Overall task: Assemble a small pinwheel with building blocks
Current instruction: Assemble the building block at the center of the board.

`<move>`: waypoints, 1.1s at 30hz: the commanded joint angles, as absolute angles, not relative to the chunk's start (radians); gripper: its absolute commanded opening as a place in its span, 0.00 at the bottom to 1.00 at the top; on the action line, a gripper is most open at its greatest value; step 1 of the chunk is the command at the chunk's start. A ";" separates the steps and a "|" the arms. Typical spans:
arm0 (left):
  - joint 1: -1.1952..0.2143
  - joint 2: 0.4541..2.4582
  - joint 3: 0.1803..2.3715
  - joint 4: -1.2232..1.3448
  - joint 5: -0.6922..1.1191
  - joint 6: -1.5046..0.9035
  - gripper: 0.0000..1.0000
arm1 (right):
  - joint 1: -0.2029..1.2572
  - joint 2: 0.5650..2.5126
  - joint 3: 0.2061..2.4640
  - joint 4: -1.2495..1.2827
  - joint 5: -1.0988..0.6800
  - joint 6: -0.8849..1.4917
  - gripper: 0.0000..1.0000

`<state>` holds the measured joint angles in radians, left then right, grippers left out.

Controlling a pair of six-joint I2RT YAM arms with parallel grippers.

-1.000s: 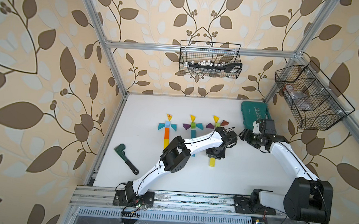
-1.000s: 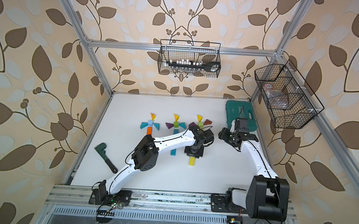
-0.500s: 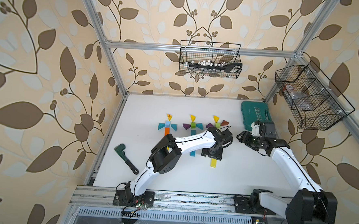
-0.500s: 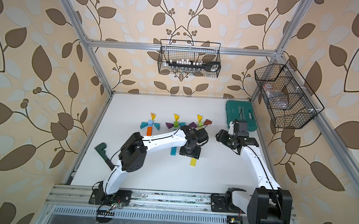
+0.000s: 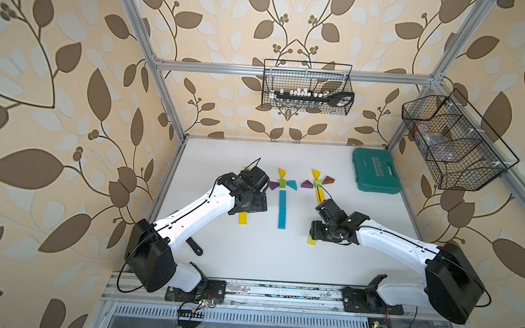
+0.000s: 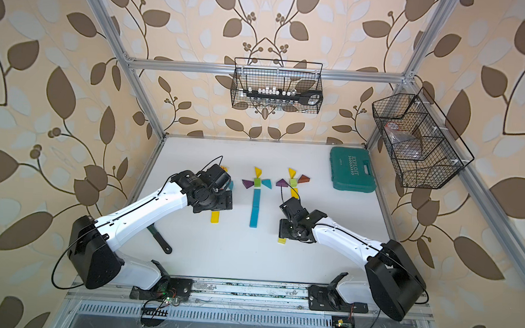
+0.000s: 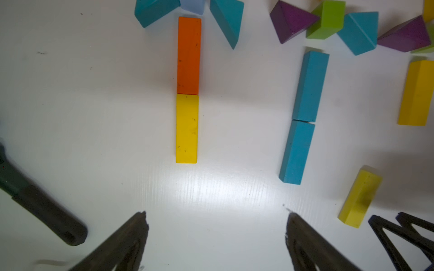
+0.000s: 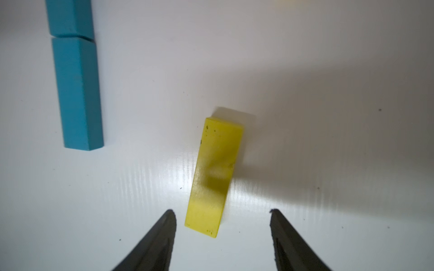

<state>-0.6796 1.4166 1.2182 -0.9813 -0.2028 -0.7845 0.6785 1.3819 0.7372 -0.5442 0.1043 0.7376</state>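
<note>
White tabletop [image 5: 265, 257] bare up front — left hand [image 7: 216, 213] wide, right hand [image 8: 223, 211] open over yellow bar [image 8: 216, 173].

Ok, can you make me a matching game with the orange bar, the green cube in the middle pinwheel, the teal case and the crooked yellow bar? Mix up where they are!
Things:
1. orange bar
2. green cube of the middle pinwheel
3. teal case
4. crooked yellow bar

Places:
A. near the far right corner of the table
B. just in front of the right end effector, touching no other block
C. end to end with a straight yellow bar
D. between a purple wedge and a teal wedge

Pairs: 1-C, 2-D, 3-A, 4-B
</note>
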 commanded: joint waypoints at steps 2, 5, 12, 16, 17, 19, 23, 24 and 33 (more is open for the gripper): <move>-0.630 1.356 1.192 -1.016 -0.239 -0.737 0.99 | 0.703 1.484 0.815 -0.573 0.218 0.782 0.61; -0.598 1.330 1.175 -1.029 -0.256 -0.721 0.99 | 0.704 1.545 0.842 -0.568 0.223 0.775 0.55; -0.543 1.279 1.132 -1.054 -0.292 -0.703 0.99 | 0.697 1.636 0.883 -0.603 0.254 0.719 0.29; -0.522 1.254 1.123 -1.074 -0.316 -0.701 0.99 | 0.640 1.634 0.872 -0.595 0.208 0.665 0.20; -0.517 1.246 1.119 -1.074 -0.317 -0.700 0.99 | 0.618 1.623 0.863 -0.587 0.201 0.646 0.18; -0.510 1.234 1.112 -1.069 -0.316 -0.697 0.99 | 0.560 1.604 0.855 -0.576 0.168 0.597 0.15; -0.505 1.231 1.106 -1.063 -0.312 -0.695 0.99 | 0.432 1.583 0.864 -0.543 0.058 0.471 0.10; -0.502 1.234 1.104 -1.062 -0.312 -0.694 0.99 | 0.407 1.586 0.872 -0.540 0.022 0.440 0.10; -0.489 1.232 1.086 -1.058 -0.312 -0.690 0.99 | 0.318 1.666 0.928 -0.528 -0.074 0.357 0.12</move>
